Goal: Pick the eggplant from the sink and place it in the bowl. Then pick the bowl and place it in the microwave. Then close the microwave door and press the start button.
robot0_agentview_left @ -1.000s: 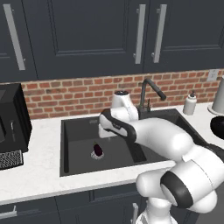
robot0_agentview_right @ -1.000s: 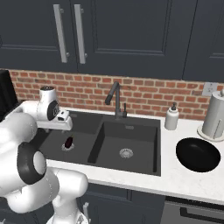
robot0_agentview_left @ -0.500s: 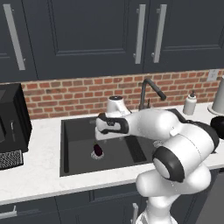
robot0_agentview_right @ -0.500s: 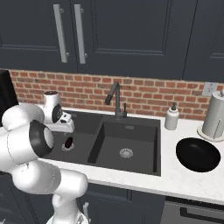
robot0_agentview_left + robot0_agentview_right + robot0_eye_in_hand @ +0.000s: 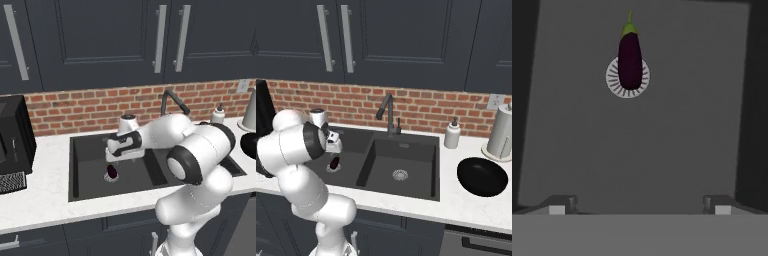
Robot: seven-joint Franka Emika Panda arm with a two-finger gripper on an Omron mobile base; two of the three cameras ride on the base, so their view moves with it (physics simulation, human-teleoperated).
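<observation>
The eggplant [image 5: 112, 171] [image 5: 334, 163], small and dark purple, lies on the round drain of the left basin of the black sink [image 5: 75, 170] [image 5: 406, 186]. In the hand view the eggplant [image 5: 630, 57] sits far ahead with its green stem pointing away. My gripper [image 5: 111, 159] [image 5: 335, 151] [image 5: 639, 206] hangs open well above it and off to one side, nothing between its fingertips [image 5: 559, 205]. The black bowl [image 5: 482, 176] [image 5: 249, 145] rests on the counter right of the sink. The microwave and its door are out of view.
A dark tap [image 5: 387, 112] rises behind the sink. A soap bottle [image 5: 452, 135] and a paper towel roll [image 5: 502, 132] stand at the back right. A black boxy appliance [image 5: 12, 137] sits on the counter left of the sink.
The arm's elbow has swung up and closer in front of the cameras. The hand stays over the left basin, jaws still open. The eggplant has not moved.
</observation>
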